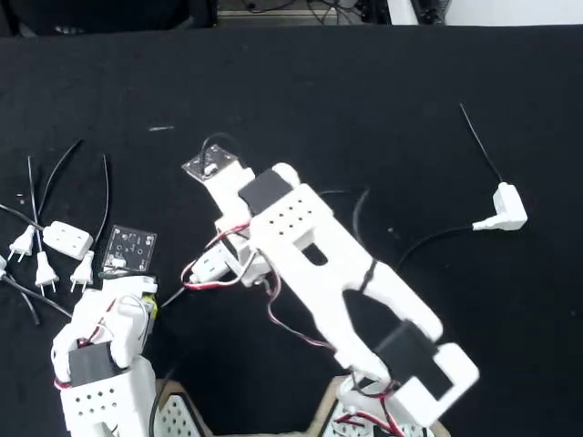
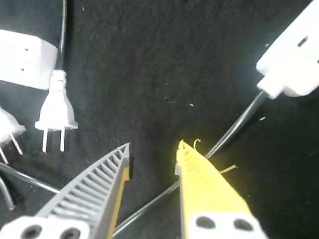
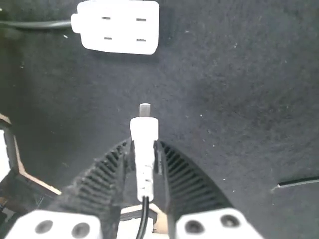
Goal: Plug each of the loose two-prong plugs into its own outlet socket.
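Observation:
My right gripper (image 3: 144, 144) is shut on a white two-prong plug (image 3: 143, 132), its prongs pointing at a white outlet block (image 3: 117, 32) a short way ahead, not touching it. My left gripper (image 2: 153, 147) is open above the black cloth, with a black cable (image 2: 229, 132) running under its yellow finger (image 2: 199, 179). A loose white plug (image 2: 55, 112) lies flat beside a second outlet block (image 2: 22, 57). In the high view, three loose plugs (image 1: 43, 269) and this outlet (image 1: 68, 238) sit at the left, just ahead of the left arm (image 1: 105, 346).
The right arm (image 1: 301, 237) stretches across the middle of the table. A white outlet block (image 1: 506, 208) with a plug already in it lies far right. Another outlet block (image 2: 294, 64) sits to one side of the left gripper. Black cables (image 1: 55, 177) loop at the left.

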